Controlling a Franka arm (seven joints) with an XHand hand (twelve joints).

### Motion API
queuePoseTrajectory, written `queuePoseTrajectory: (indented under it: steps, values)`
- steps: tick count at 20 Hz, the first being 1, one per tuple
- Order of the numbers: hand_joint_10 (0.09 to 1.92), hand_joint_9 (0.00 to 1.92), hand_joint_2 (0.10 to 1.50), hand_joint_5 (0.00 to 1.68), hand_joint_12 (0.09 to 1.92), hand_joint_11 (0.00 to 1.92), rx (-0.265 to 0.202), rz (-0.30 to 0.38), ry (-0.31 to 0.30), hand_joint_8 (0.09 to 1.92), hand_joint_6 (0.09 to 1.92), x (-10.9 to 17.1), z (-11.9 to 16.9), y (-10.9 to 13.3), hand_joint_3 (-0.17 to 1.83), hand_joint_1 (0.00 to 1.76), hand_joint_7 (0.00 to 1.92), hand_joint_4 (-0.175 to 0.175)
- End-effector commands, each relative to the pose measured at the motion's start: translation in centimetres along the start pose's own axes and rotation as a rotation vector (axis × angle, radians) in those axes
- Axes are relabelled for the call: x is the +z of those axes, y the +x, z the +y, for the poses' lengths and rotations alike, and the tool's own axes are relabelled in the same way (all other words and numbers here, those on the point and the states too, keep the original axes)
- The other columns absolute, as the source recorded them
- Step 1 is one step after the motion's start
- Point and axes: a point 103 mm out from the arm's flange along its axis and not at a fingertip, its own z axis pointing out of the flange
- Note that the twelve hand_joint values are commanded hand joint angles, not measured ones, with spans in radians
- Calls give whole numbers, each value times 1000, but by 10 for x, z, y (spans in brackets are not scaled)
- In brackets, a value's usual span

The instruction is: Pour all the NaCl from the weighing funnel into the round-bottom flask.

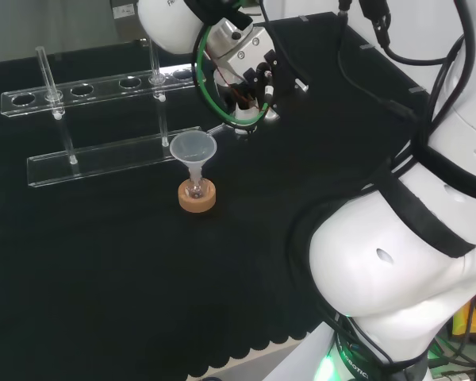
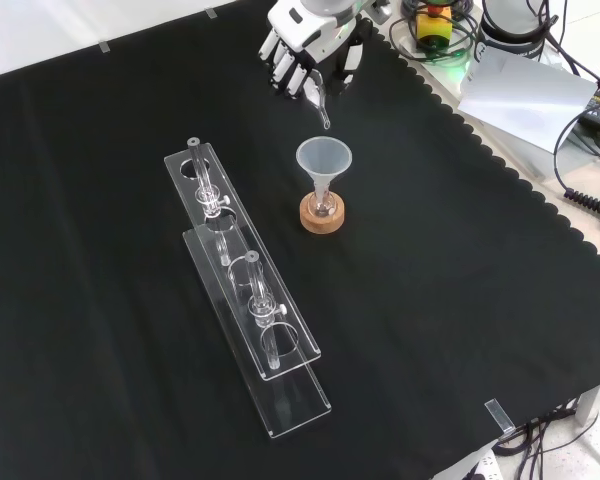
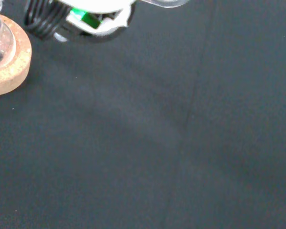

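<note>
Below the fingers (image 2: 298, 62), curled around the weighing funnel (image 2: 320, 100): funnel (image 2: 324, 158) seated in flask (image 2: 322, 207). Spout short of funnel rim; pour apparently not begun.

**Weighing funnel held above the flask**

The clear weighing funnel (image 2: 321, 103) sits pinched in the curled fingers (image 2: 292, 66), its narrow spout slanting down beyond the fingertips. Just below and past that spout, apart from it, the small round-bottom flask (image 2: 323, 207) stands upright on a cork ring (image 2: 322, 216), a translucent funnel (image 2: 324, 160) seated in its neck.
</note>
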Motion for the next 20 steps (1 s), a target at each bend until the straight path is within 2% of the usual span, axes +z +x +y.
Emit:
queuePoseTrajectory:
  steps: [1, 7, 8, 10, 15, 18, 20]
  values:
    - [374, 953, 706, 1117, 1178, 652, -3, -43, 11, 605, 962, -6, 3, 5, 700, 1083, 658, 175]
    - [375, 953, 705, 1118, 1178, 652, -14, -111, 13, 605, 962, -13, 5, 14, 702, 1083, 657, 175]
    - [375, 953, 705, 1118, 1178, 652, 7, -133, 36, 605, 962, -14, 6, 15, 702, 1083, 657, 175]
    - [376, 954, 705, 1118, 1178, 652, 11, -166, 49, 605, 962, -18, 6, 19, 702, 1083, 657, 175]
    - [376, 955, 704, 1118, 1178, 652, -32, -167, 23, 605, 962, -14, 6, 13, 704, 1083, 655, 175]
    - [376, 956, 704, 1118, 1178, 652, -26, -210, 34, 604, 962, -17, 4, 12, 704, 1083, 653, 175]
    - [377, 956, 704, 1118, 1178, 652, -25, -217, 37, 604, 962, -22, 6, 22, 705, 1083, 653, 175]
